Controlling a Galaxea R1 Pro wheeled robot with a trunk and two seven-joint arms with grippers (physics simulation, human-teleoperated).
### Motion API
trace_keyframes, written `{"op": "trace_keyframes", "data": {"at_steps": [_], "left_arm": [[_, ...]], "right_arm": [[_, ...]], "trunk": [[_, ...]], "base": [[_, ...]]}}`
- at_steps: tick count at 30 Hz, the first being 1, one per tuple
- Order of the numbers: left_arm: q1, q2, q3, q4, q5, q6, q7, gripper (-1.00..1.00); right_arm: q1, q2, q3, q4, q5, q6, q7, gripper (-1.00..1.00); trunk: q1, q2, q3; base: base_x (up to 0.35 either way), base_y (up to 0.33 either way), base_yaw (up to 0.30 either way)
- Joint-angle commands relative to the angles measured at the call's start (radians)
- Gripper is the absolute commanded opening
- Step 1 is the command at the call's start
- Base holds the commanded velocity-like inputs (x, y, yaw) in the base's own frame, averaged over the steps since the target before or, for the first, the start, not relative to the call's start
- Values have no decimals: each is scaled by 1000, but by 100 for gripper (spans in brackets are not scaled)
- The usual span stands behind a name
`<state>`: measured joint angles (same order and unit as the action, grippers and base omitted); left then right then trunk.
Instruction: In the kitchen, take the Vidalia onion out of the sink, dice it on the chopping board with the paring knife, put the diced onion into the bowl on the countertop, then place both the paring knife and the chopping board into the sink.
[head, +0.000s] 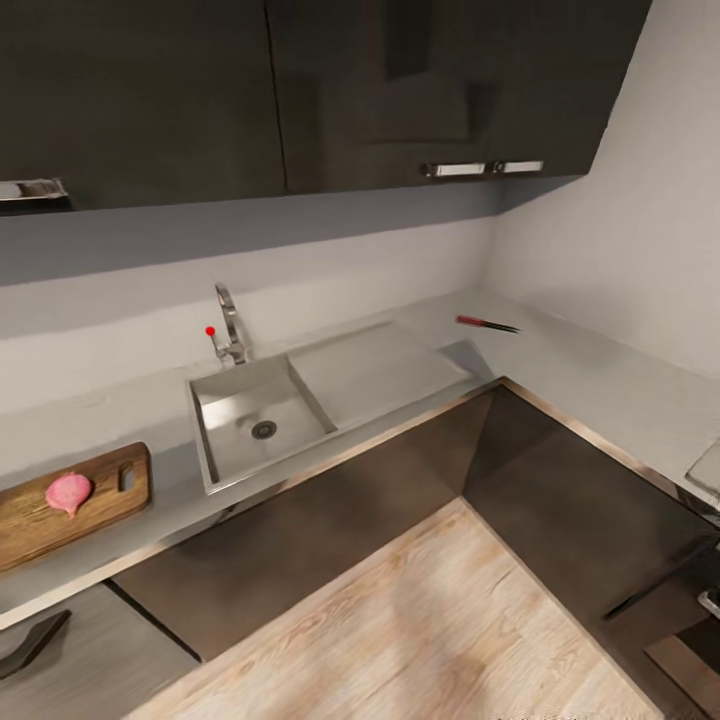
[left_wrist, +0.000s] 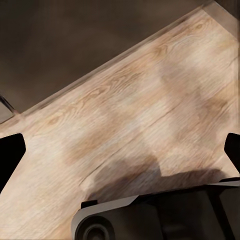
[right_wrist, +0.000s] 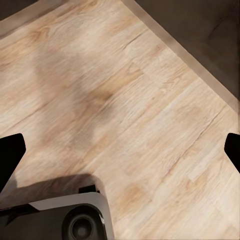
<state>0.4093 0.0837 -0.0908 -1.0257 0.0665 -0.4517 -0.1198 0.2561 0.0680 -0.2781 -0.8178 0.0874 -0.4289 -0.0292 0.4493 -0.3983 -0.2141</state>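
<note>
The grey sink (head: 262, 420) lies in the countertop (head: 560, 360) with nothing in its basin. Left of it, the brown chopping board (head: 30, 510) rests on the counter, and the pinkish onion (head: 68, 492) sits on the board. The paring knife (head: 487, 323), red-handled with a dark blade, lies near the back corner. A pale corner of the hob (head: 706, 468) shows at the right edge. My left gripper (left_wrist: 120, 155) and right gripper (right_wrist: 120, 155) hang open over the wood floor, with nothing between their fingers.
A chrome tap (head: 230, 330) with a red knob stands behind the basin, and the flat drainboard (head: 375, 365) lies to its right. Dark wall cabinets (head: 300, 90) hang overhead. Dark base cabinets (head: 400, 470) meet in an L around the plank floor (head: 430, 620). The robot's base (right_wrist: 65, 220) shows below.
</note>
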Motion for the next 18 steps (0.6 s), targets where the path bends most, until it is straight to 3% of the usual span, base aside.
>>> {"op": "trace_keyframes", "data": {"at_steps": [1, 18], "left_arm": [[0, 1, -1, -1, 7, -1, -4, 100], [0, 1, -1, 7, 7, -1, -4, 100]], "right_arm": [[0, 1, -3, -1, 9, -1, -3, 100], [0, 1, -3, -1, 9, -1, -3, 100]], "trunk": [[1, -2, 0], [1, -2, 21]], "base": [[0, 0, -197], [0, 0, -197]]}}
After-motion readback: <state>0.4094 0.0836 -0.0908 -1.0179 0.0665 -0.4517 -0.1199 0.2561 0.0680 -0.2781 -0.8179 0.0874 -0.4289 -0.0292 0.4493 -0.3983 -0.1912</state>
